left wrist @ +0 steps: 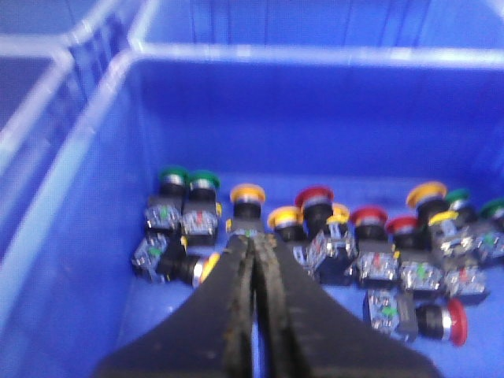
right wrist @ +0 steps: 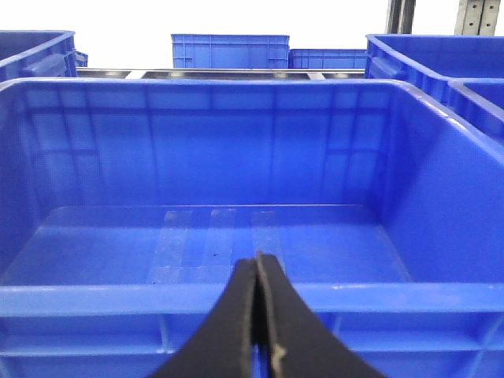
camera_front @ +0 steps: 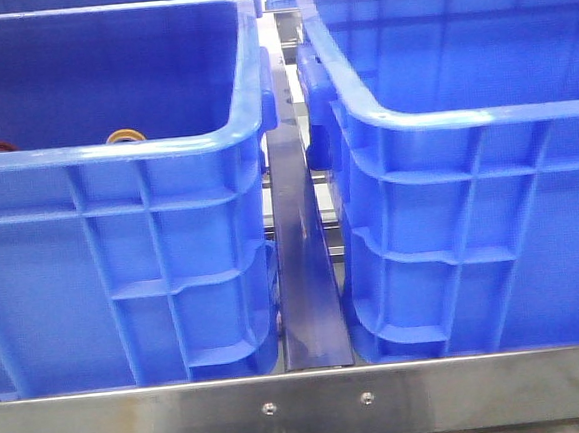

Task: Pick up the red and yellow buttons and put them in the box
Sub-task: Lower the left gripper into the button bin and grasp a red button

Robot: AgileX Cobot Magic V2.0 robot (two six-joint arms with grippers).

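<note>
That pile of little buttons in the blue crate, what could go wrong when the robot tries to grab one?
The buttons lie crowded and touching, red, yellow and green mixed, so the left tool, shut now above them, might catch a green one or nudge its neighbours. Some lie tipped on their sides, which may make the grip slip. The other crate in front of the right tool looks bare; a dropped button could roll.

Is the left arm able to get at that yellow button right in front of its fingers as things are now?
Probably yes. The left gripper sits above the crate, pointed at the yellow button, and nothing lies between them. Its jaws are shut, though, so they would have to open first, and neighbouring buttons stand close beside it.
</note>
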